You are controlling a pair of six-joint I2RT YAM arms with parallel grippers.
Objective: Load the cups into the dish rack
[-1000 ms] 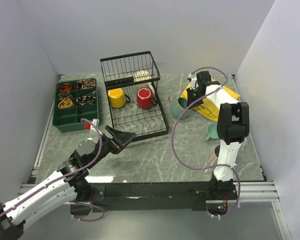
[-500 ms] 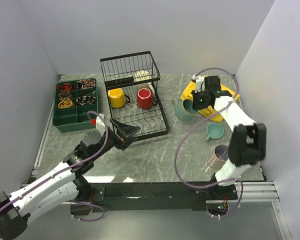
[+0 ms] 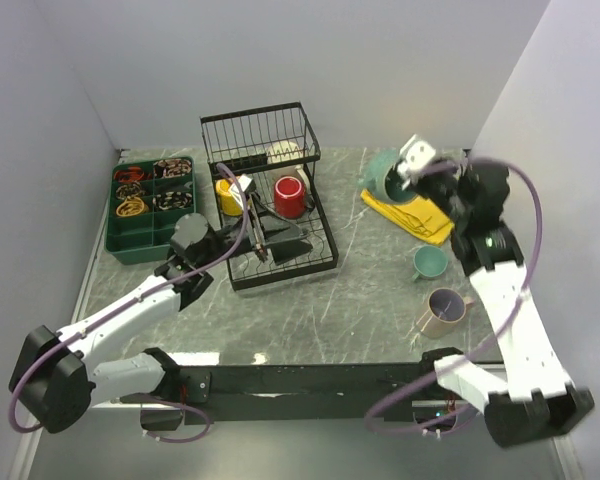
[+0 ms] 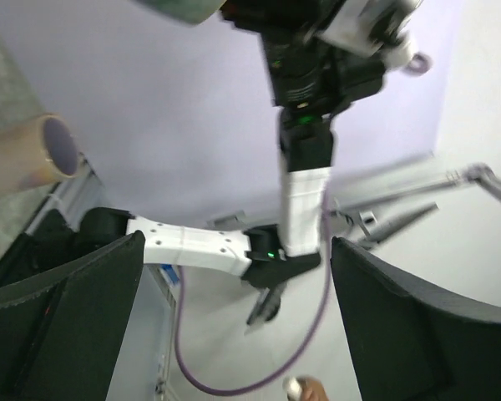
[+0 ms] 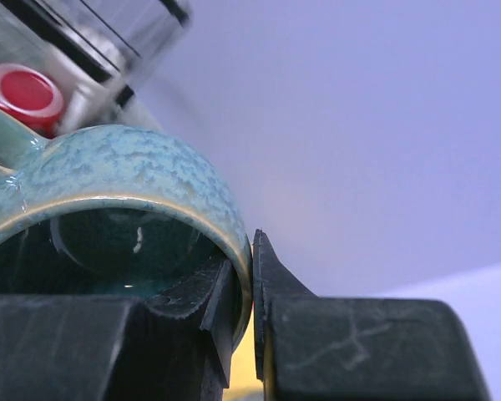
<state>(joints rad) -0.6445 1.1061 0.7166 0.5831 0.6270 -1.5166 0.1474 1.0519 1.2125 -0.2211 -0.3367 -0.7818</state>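
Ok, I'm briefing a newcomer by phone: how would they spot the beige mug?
Start at the table, its near right part beside the right arm. Of two mugs there, the beige mug is the nearer one: pinkish outside, lavender inside, whereas the small teal mug behind is teal.

Grey marbled counter [image 3: 310, 310]. Far left: dark green compartment tray [image 3: 140, 253]. Centre, toward back: black wire dish rack [image 3: 285, 277]. Right side: yellow cloth [image 3: 420, 220]; nearer, small teal mug [image 3: 429, 262] upright; nearest front edge, beige mug [image 3: 442, 312].
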